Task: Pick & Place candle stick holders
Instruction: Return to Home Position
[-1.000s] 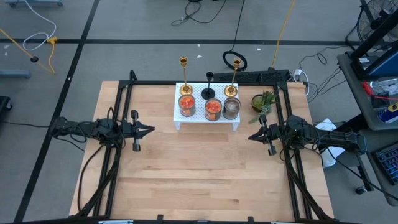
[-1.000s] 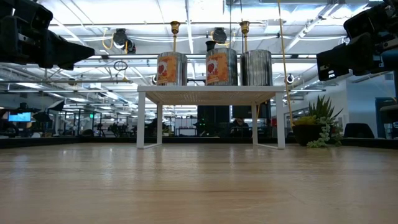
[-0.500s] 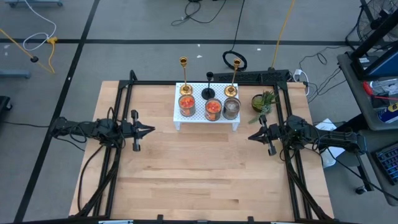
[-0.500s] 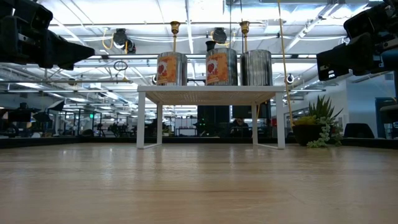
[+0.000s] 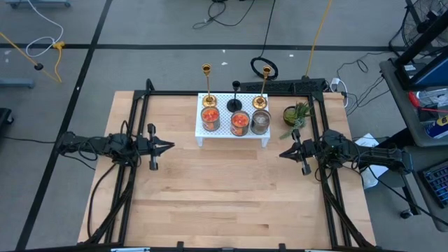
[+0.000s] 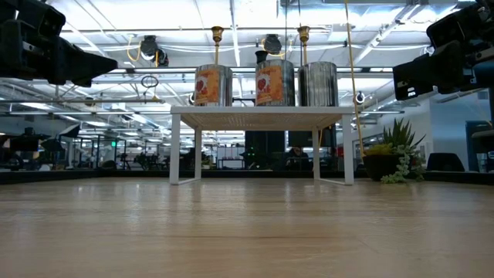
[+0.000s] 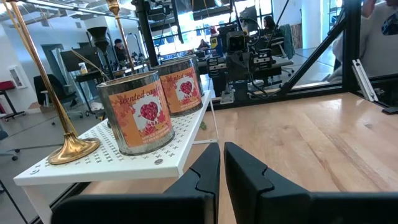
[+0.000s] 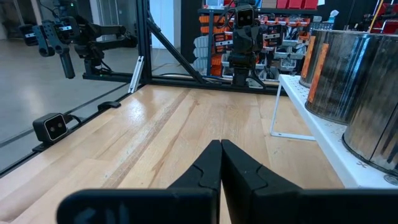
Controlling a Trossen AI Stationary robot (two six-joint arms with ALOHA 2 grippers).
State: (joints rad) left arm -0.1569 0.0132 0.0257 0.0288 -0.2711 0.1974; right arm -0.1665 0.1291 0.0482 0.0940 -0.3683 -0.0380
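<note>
**Both arms parked, all six holders up on the rack**

I'm hovering my L gripper (image 5: pixel 170 146) over the 9 o'clock side of the table (image 5: pixel 224 203), tips pointing toward 3 o'clock. Its fingers (image 7: pixel 208 165) are sitting pressed together w/ only a thin slit btwn them, pinching nothing. My R gripper (image 5: pixel 281 155) is hanging over the 3 o'clock side, pointing toward 9 o'clock. Its fingers (image 8: pixel 208 163) are lying tight against each other, also empty. Both grippers are floating clear of the wood and well apart from the rack.

The white rack (image 5: pixel 220 98) is standing at the table's 12 o'clock edge, btwn my two arms. Every holder is resting on its top.

- **Back row (12 o'clock side):** L gold stick (image 5: pixel 207 84), black holder (image 5: pixel 235 98) in the middle, R gold stick (image 5: pixel 263 84). All three are standing upright.
- **Front row (6 o'clock side):** L orange cup (image 5: pixel 210 117), mid orange cup (image 5: pixel 240 122), grey cup (image 5: pixel 260 122). They're standing side by side, each at approx 6 o'clock of the holder behind it.

Both orange cups are showing printed labels in my L wrist view. The grey cup is sitting at the rack's 3 o'clock end.

A small potted plant (image 5: pixel 294 114) is standing on the table at 3 o'clock of the rack, near it but apart.
</note>
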